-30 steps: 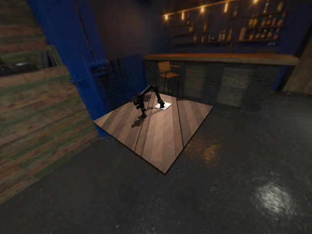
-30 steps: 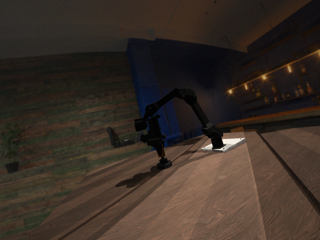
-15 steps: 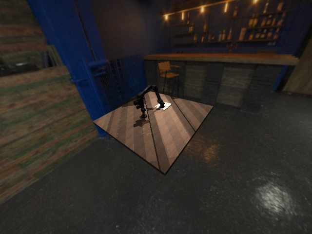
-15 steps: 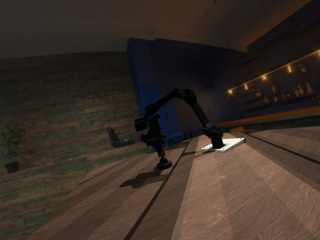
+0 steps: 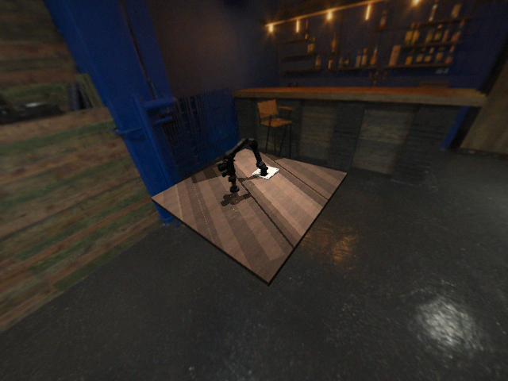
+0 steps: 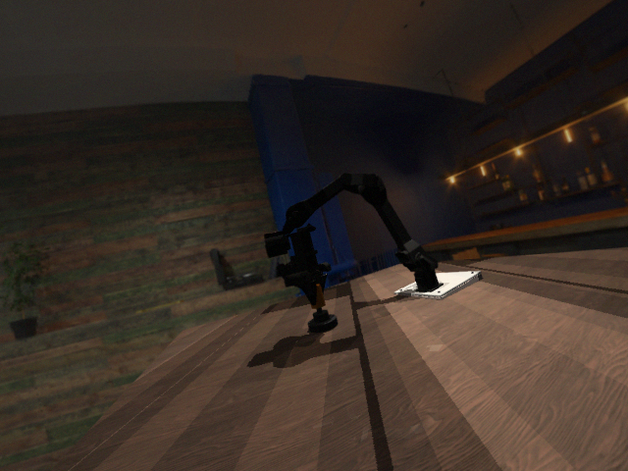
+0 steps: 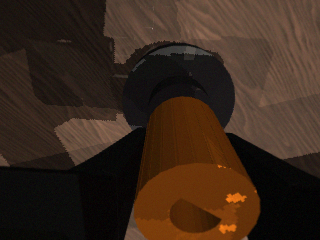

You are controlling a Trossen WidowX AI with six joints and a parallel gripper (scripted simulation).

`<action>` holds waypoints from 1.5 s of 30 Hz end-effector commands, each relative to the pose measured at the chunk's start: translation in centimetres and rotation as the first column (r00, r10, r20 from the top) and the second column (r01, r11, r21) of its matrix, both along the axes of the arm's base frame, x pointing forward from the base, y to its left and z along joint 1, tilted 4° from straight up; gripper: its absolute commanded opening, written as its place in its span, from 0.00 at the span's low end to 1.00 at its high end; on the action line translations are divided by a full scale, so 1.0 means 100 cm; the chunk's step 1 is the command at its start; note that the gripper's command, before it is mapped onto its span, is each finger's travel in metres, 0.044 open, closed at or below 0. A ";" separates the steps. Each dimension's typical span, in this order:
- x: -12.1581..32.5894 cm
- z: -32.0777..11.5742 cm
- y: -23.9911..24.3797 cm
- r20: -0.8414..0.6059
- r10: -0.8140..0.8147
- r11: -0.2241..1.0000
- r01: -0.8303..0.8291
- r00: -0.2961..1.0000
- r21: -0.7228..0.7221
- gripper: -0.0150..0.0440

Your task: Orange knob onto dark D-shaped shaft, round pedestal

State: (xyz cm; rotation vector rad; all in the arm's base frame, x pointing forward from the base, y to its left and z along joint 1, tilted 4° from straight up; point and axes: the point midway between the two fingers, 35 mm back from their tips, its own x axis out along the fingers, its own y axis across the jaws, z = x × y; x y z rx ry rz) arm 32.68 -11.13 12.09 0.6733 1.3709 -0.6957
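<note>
The orange knob point(image 6: 318, 297) point(image 7: 185, 135) is held upright between the fingers of my gripper point(image 6: 317, 302), which is shut on it. In the wrist view its near end shows a D-shaped hole. The dark round pedestal point(image 5: 234, 189) point(image 6: 323, 323) point(image 7: 134, 95) stands on the table directly below the knob. In the exterior view, a narrower dark part shows between the knob's lower end and the pedestal's wide base, so the knob is above that base. Whether the shaft's tip is inside the hole is hidden, as is the shaft's flat side.
The arm's white base plate point(image 5: 271, 172) point(image 6: 458, 280) lies on the wooden table point(image 5: 262, 229) point(image 6: 284, 420), behind and to the right of the pedestal in the top and exterior views. The arm arches from it over to the pedestal. Dark shadows lie around the pedestal.
</note>
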 end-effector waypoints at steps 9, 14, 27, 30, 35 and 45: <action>0.000 0.000 0.000 0.005 -0.007 1.000 0.007 1.000 0.001 0.25; 0.001 0.004 -0.001 0.005 -0.007 1.000 0.007 1.000 0.001 0.25; 0.004 0.003 -0.001 0.014 -0.214 0.977 0.214 0.977 0.018 0.25; 0.004 0.001 -0.001 0.014 -0.214 0.977 0.214 0.977 0.018 0.25; 0.004 0.001 -0.001 0.014 -0.214 0.977 0.214 0.977 0.018 0.25; 0.001 0.003 0.000 0.014 -0.214 0.977 0.214 0.977 0.018 0.25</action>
